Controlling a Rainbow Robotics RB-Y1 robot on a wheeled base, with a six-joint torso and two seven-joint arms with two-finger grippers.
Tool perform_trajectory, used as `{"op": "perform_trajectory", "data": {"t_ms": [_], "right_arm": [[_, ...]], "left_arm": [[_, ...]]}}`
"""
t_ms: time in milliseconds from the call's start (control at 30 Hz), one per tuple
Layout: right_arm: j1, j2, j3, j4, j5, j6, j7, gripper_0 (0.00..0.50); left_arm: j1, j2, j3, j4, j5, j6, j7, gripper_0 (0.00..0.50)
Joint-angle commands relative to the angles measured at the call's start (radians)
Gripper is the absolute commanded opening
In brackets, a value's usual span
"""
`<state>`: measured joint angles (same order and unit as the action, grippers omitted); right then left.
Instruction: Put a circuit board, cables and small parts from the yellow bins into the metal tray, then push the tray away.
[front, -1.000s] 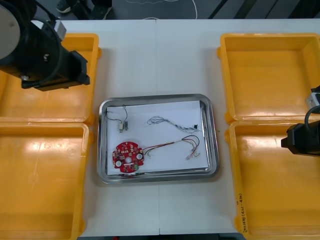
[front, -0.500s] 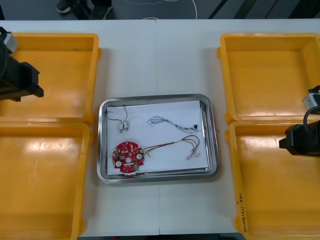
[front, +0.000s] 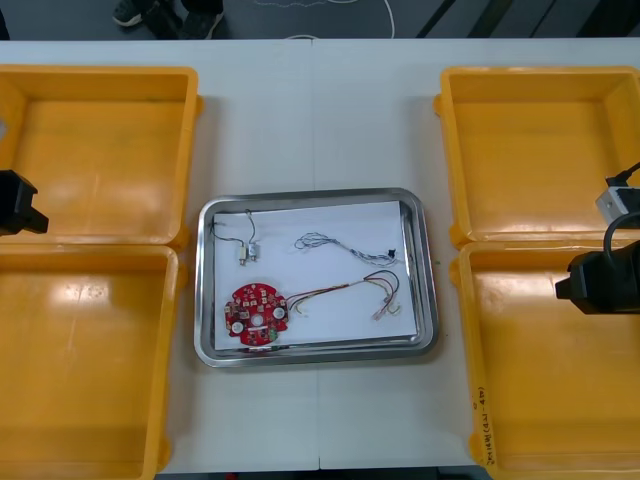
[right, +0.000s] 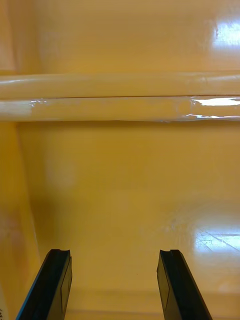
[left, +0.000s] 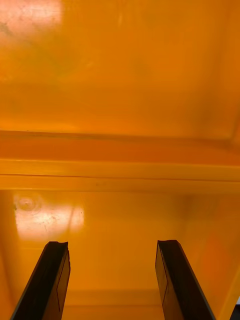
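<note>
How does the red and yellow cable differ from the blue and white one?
The red and yellow cable reaches the circuit board; the blue and white cable lies apart, farther back. The red and yellow cable looks thicker, the blue and white cable finer. Both lie inside the metal tray.

1. The left arm (front: 15, 203) is seen as a short black part at the left edge of the front view.
2. The left gripper (left: 112, 245) is held open, and its two black fingers (left: 52, 280) are set well apart.
3. The right arm (front: 600, 278) is seen at the right edge of the front view as a black part, with a white block and a looped black lead carried just beyond it.
4. The right gripper (right: 114, 252) is also held open, with its fingers (right: 175, 285) spread wide.
</note>
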<state>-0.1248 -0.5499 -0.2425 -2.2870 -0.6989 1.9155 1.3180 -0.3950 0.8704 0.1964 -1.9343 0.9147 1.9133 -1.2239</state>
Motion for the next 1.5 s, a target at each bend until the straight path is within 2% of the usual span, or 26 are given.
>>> {"op": "perform_trajectory", "data": {"t_ms": [33,300,400,633,833,1000,1300,1500], "right_arm": [[0.010,-0.065,0.046,-0.100,-0.005,0.004,0.038,0.500],[0.010,-0.094,0.072,-0.163,-0.080,0.004,0.095,0.500],[0.010,-0.122,0.129,-0.224,-0.036,0.004,0.182,0.500],[0.010,-0.190,0.276,-0.287,0.041,-0.043,0.221,0.500],[0.007,-0.251,0.431,-0.313,0.176,-0.147,0.314,0.500],[-0.038,-0.282,0.549,-0.282,0.202,-0.248,0.333,0.500],[-0.190,-0.288,0.740,-0.149,0.188,-0.323,0.336,0.500],[-0.302,-0.286,0.853,-0.068,0.168,-0.331,0.336,0.500]], "left_arm": [[0.061,-0.067,0.090,-0.037,-0.045,0.007,-0.140,0.500],[0.113,-0.080,0.095,-0.091,-0.066,0.007,-0.134,0.500],[0.123,-0.093,0.097,-0.104,-0.080,0.007,-0.132,0.500],[0.146,-0.096,0.098,-0.127,-0.088,0.007,-0.141,0.500],[0.156,-0.097,0.100,-0.155,-0.080,0.007,-0.143,0.500],[0.157,-0.096,0.100,-0.158,-0.079,0.007,-0.146,0.500],[0.157,-0.096,0.100,-0.158,-0.066,0.007,-0.152,0.500],[0.157,-0.096,0.100,-0.158,-0.066,0.007,-0.152,0.500]]}}
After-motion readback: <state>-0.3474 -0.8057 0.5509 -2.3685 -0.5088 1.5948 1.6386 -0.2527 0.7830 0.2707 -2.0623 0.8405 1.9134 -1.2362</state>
